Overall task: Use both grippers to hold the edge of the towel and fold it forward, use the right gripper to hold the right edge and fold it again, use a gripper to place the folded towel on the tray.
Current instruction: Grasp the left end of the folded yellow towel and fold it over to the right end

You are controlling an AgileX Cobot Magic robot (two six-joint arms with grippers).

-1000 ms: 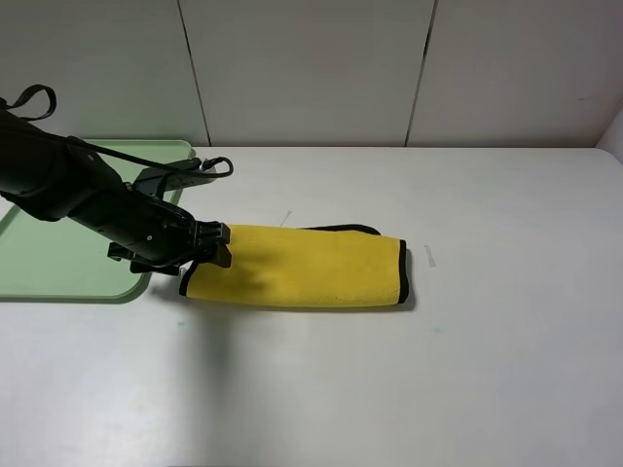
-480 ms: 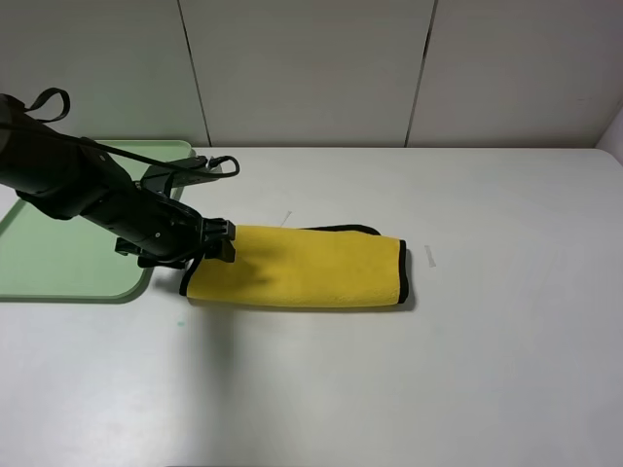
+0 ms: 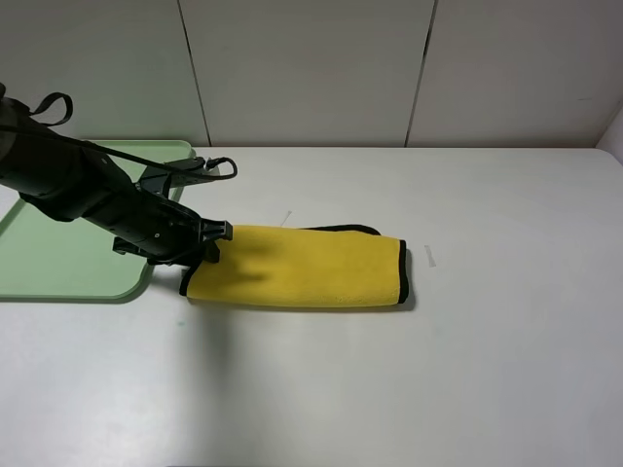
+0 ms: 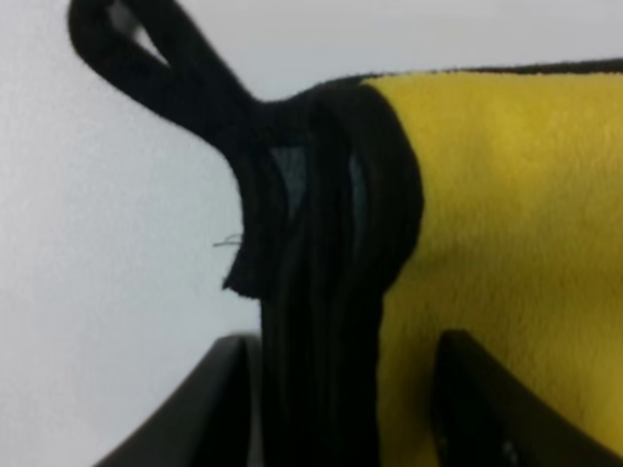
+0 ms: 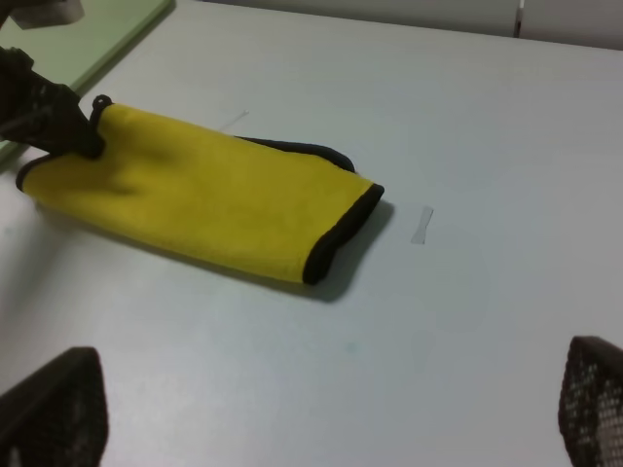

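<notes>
Towel (image 3: 302, 268) end lies between the fingers of the left gripper (image 3: 210, 245), which straddle the stacked black trim (image 4: 331, 214) beside the corner loop (image 4: 161, 58). Whether they pinch it cannot be told. Behind this gripper, partly under its arm, lies the green tray (image 3: 58, 272), near that end of the cloth. Ahead of the gripper the yellow plush stretches away, folded into a long flat band on the white table (image 3: 438, 389). The right gripper (image 5: 326, 404) hangs well apart, fingers wide, holding nothing.

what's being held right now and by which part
The left pincer straddles the folded towel at its black-trimmed left end; a firm grip cannot be told. The right pincer holds nothing.
</notes>
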